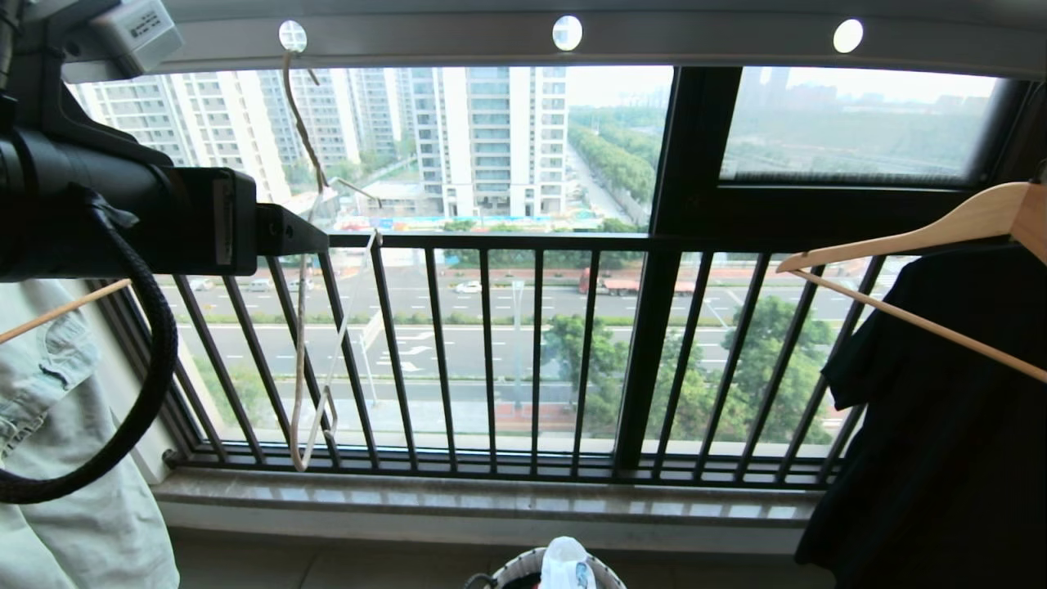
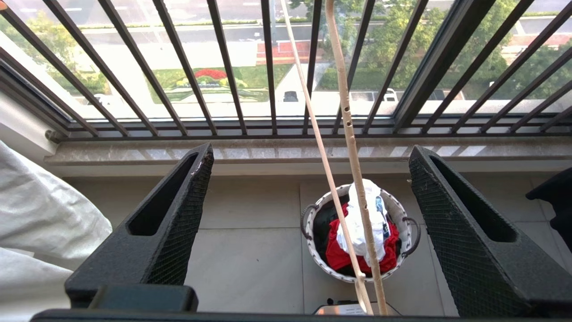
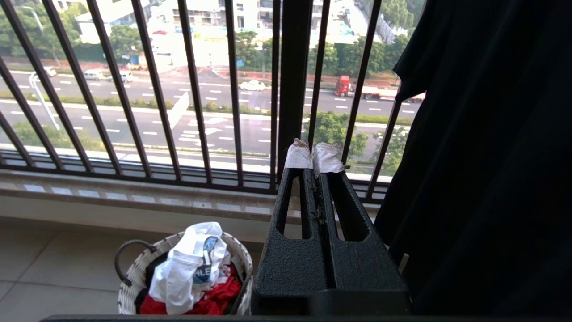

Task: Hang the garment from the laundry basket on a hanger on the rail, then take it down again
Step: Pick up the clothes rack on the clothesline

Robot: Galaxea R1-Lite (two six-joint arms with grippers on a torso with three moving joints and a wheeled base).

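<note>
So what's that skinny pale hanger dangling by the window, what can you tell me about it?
The hanger is a thin cream-coloured wire one, empty of clothes. Its long hook goes up to a round hole in the grey rail overhead, and its body hangs steeply tilted, one end low near the window sill, in front of the black window bars. Small holes dot one strand. The left gripper stands open around it without touching it; the white T-shirt lies in the laundry basket below.

Head view faces the window guard (image 1: 491,360) from close by; both wrist views look down, seemingly from higher up, sharing the laundry basket (image 2: 393,210) below it.
</note>
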